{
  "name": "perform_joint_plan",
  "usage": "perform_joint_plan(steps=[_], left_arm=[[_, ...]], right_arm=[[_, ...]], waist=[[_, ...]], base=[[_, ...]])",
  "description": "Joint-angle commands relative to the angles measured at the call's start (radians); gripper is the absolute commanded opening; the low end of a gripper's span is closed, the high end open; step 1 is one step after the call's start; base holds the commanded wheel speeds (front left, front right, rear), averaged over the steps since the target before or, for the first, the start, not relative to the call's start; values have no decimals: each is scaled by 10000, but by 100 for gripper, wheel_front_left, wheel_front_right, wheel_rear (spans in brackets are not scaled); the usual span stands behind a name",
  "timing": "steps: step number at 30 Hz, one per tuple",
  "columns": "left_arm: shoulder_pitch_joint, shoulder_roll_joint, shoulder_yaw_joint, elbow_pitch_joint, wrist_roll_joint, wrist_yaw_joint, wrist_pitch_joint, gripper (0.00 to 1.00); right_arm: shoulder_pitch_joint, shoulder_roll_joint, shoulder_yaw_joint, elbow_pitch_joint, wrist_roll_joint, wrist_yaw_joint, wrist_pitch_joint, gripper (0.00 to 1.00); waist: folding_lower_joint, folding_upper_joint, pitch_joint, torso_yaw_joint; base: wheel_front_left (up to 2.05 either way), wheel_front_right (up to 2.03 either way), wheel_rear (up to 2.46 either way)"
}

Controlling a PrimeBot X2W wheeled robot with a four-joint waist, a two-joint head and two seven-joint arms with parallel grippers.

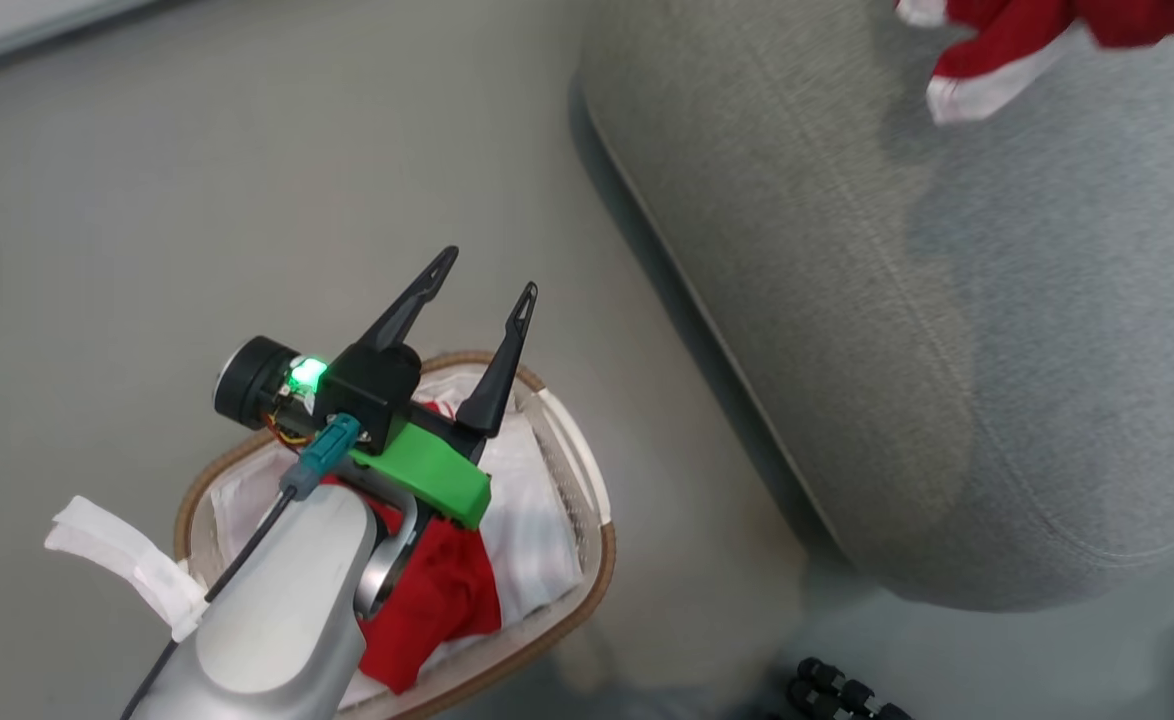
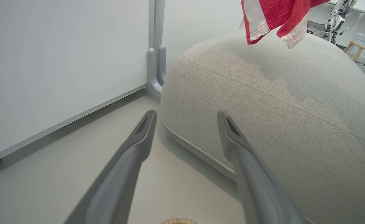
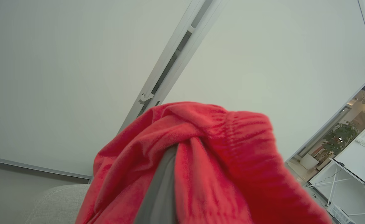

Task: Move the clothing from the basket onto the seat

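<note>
The right jaws, pressed together, pinch red clothing (image 1: pixel 1007 35) hanging above the seat (image 1: pixel 847 300) at one o'clock; lower it well onto the cushion before letting go. The left jaws, spread, hover over the basket (image 1: pixel 592 590) at seven o'clock, more clothing inside.

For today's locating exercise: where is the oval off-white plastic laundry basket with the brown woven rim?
The basket stands on the floor at the head view's lower left, beneath the open left gripper, left of the grey woven-fabric sofa.

Grey matt woven-fabric seat (image 1: pixel 847 300), soft fleecy red cloth clothing (image 3: pixel 219 168), perforated plastic basket (image 1: pixel 567 495) with woven rim
</note>
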Motion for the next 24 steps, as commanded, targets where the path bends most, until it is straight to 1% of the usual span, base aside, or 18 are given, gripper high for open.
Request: perform_joint_plan(steps=[1, 5, 8, 10, 13, 16, 19, 20, 21, 22, 24], left_arm=[[-299, 83, 13, -106, 139, 32, -5, 100], [-442, 138, -6, -289, 245, 135, -2, 100], [-490, 222, -66, -459, 359, 221, 25, 100], [-438, 172, -116, -586, 351, 252, 21, 100], [-329, 153, -152, -700, 342, 318, 6, 100], [-227, 175, -131, -741, 282, 379, 5, 100], [-167, 217, -117, -688, 242, 404, 0, 100], [-151, 225, -118, -668, 214, 399, -2, 100], [-142, 219, -118, -654, 194, 401, -3, 100], [-132, 203, -111, -636, 184, 404, -5, 100], [-98, 159, -91, -571, 141, 402, -10, 100]], right_arm=[[-456, -329, -20, 280, 149, -14, -17, 0], [-1203, -968, -198, 988, 78, -14, -17, 0], [-1443, -1237, -504, 1446, 19, -14, -13, 0], [-1398, -1362, -778, 1805, -67, -14, -11, 0], [-1012, -1310, -1057, 2203, -267, -14, -13, 0], [-565, -1071, -1099, 2547, -433, -14, -11, 0], [-223, -872, -1253, 2637, -506, -14, -11, 0], [-51, -780, -1301, 2623, -551, -14, -11, 2], [70, -706, -1361, 2589, -587, -14, -11, 18], [218, -616, -1447, 2550, -627, -14, -11, 37], [456, -482, -1616, 2415, -674, -14, -11, 100]], waist=[[-1, -1, 1449, 952], [-1, -1, 2036, 1270], [-1, -1, 2371, 1416], [-1, -1, 2530, 1519], [-1, -1, 2609, 1593], [-1, -1, 2627, 1587], [-1, -1, 2548, 1568], [-1, -1, 2496, 1560], [-1, -1, 2450, 1561], [-1, -1, 2384, 1569], [-1, -1, 2235, 1590]], base=[[0, 0, 0], [0, 0, 0], [0, 0, 0], [0, 0, 0], [0, 0, 0], [0, 0, 0], [0, 0, 0], [0, 0, 0], [0, 0, 0], [0, 0, 0], [0, 0, 0]])
